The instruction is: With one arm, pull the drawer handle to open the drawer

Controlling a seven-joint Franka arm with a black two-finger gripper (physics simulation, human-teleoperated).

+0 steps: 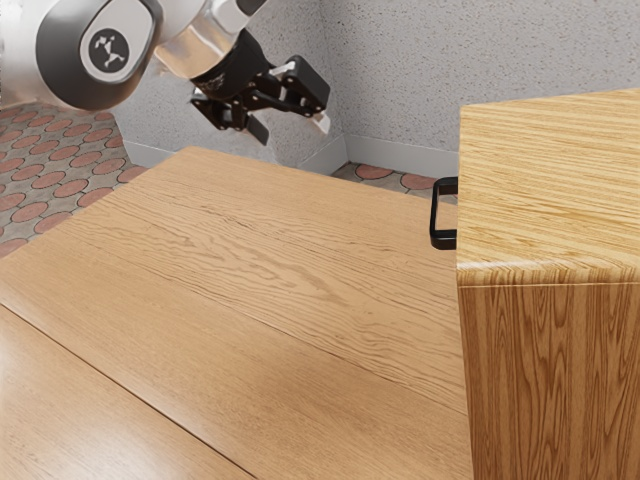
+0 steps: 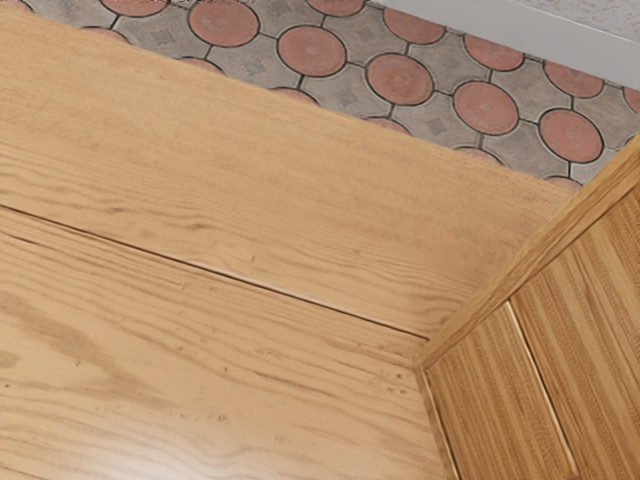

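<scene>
Wood table [image 1: 250,280]. Drawer cabinet [image 1: 550,250] standing at table's end, exterior view's right. Gripper [image 1: 291,127] up over table's far edge, fingers spread wide, holding nothing. Black drawer handle [image 1: 440,215] on cabinet front near far edge, well apart from gripper.

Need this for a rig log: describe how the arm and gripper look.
The arm has a glossy, rounded, light grey shell. Its big joint carries a dark grey round cap with a small white emblem. Towards the hand the shell turns a shiny silver-beige. The gripper is black and blocky, and one finger ends in a pale tip.
</scene>
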